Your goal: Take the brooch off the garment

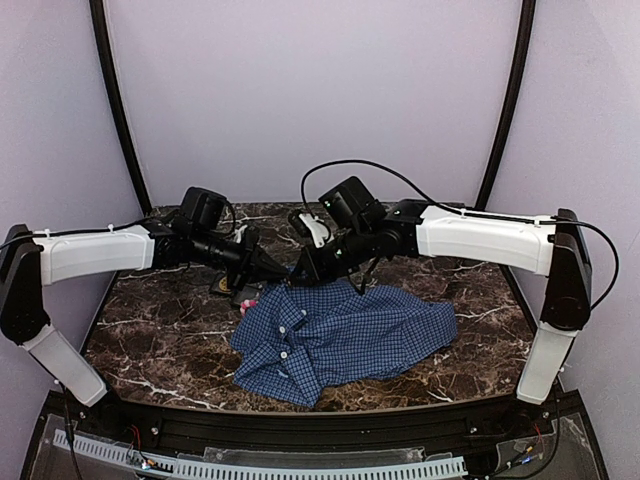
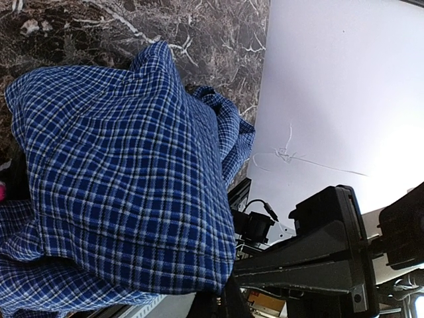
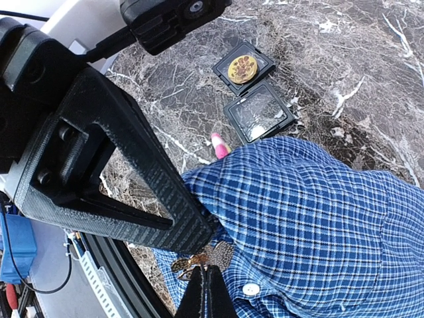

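Observation:
The garment (image 1: 345, 335), a blue checked shirt with small white buttons, lies crumpled on the marble table. Both grippers meet at its raised far-left corner. My left gripper (image 1: 284, 272) is shut on a fold of the cloth (image 2: 119, 179), holding it up; its fingertips (image 2: 225, 293) show at the fold's lower edge. The brooch (image 3: 222, 254), a small bronze winged insect, sits on the shirt (image 3: 318, 212) just above a white button. My right gripper (image 3: 206, 270) is shut on the brooch, close beside the left gripper's black finger (image 3: 152, 192).
A black tray (image 3: 228, 112) lies on the table beyond the shirt, one slot holding a round gold piece (image 3: 243, 68). A small pink object (image 3: 218, 146) rests between tray and shirt. White walls stand close around the table.

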